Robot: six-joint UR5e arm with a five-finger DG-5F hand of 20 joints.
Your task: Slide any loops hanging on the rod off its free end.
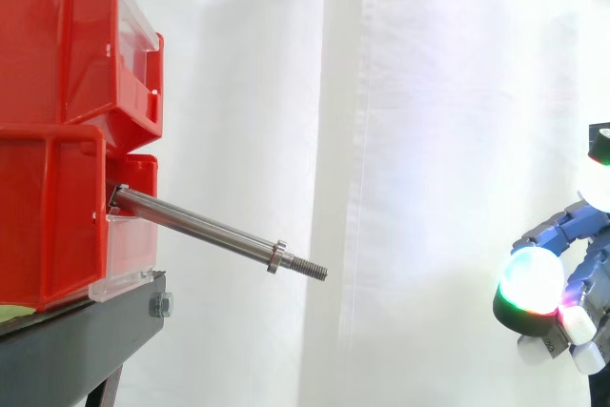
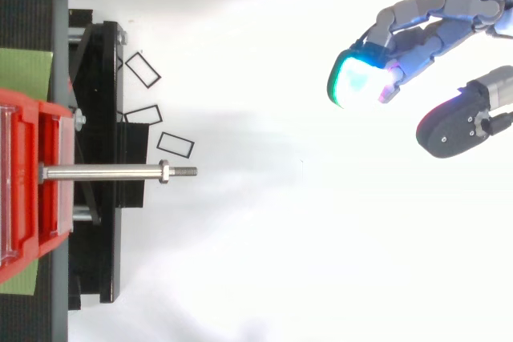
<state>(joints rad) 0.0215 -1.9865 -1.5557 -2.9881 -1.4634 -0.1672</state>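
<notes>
At the left, red bins [image 1: 57,131] stand stacked on a black stand [image 1: 86,340]. A metal rod [image 1: 200,226] sticks out of the lower bin and slopes down to the right, with a nut [image 1: 277,256] just before its threaded free end. Thin black rectangular frames [image 2: 175,144] lie below, beside the stand. Far right, well apart from the rod, the hand [image 2: 433,26] hangs with loosely bent fingers, holding nothing.

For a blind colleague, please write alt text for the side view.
A bare metal rod juts from stacked red bins at left, sloping down to its threaded free end, no loop on it. The hand hangs at the right edge, well apart from it.
</notes>
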